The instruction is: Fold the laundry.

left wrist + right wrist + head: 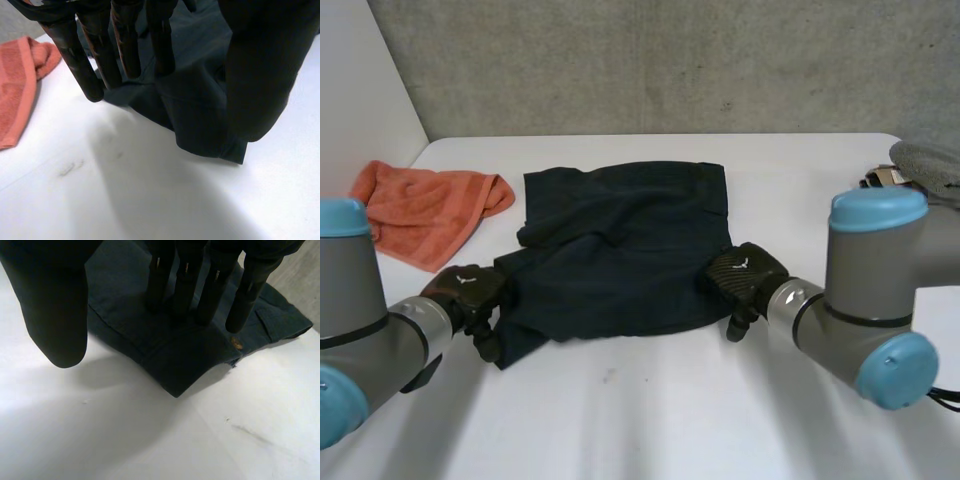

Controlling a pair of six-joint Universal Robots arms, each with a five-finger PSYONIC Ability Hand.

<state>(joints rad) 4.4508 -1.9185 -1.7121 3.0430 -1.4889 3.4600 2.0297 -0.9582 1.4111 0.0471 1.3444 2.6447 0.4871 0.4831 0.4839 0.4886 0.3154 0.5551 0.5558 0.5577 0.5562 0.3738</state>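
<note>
Dark blue shorts (620,250) spread mid-table (650,420), orange towel (425,205) just beside, leftward. Left hand (470,292) at the near left corner, fingers straight, thumb apart, gripping nothing. Right hand (745,275) at the near right corner, likewise unclenched.

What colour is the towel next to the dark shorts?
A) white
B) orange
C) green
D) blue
B: the towel lying beside the shorts on the table is orange.
</note>
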